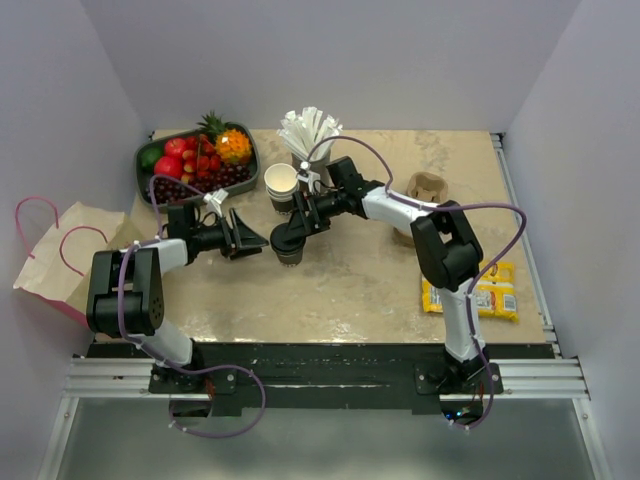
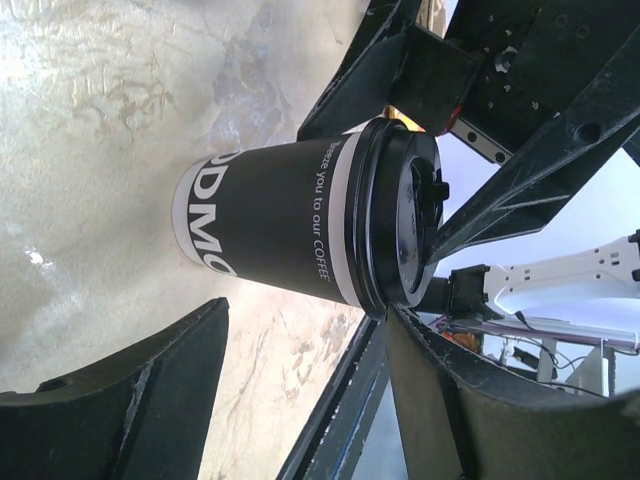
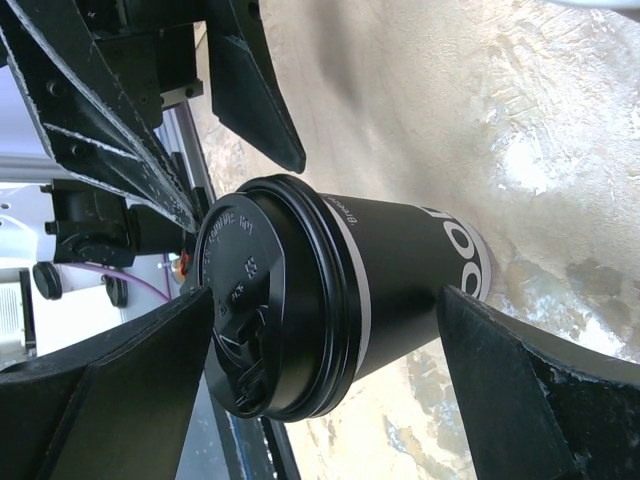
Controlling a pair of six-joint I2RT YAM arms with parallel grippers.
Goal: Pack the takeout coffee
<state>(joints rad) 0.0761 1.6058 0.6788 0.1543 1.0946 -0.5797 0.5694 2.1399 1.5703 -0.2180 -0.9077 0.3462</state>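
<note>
Fingers (image 2: pixel 110 400) of the left gripper (image 2: pixel 305 310) stand wide apart along the bottom of the left wrist view and hold nothing. The takeout coffee (image 2: pixel 290 225) stands upright on the table (image 2: pixel 90 120) just past their tips, mid-frame, and its white lettering can be read best from this side.

Opposite, the right gripper (image 3: pixel 325 295) is spread even wider. Its own camera shows the cup between its two fingers, one beside the black lid (image 3: pixel 250 300) at lower left, the other beside the cup's foot at lower right. Whether either finger touches the cup cannot be told. Both wrist views show the lid's moulded top and sip flap.

Only the overhead view gives the surroundings. Both grippers meet at the cup in the middle of the frame, with a stack of lidless cups (image 1: pixel 281 185) just above it and white straws (image 1: pixel 308 130) behind those. A fruit tray (image 1: pixel 197 160) lies at upper left, a paper bag (image 1: pixel 70 255) at the left edge and a yellow packet (image 1: pixel 470 290) at right.
</note>
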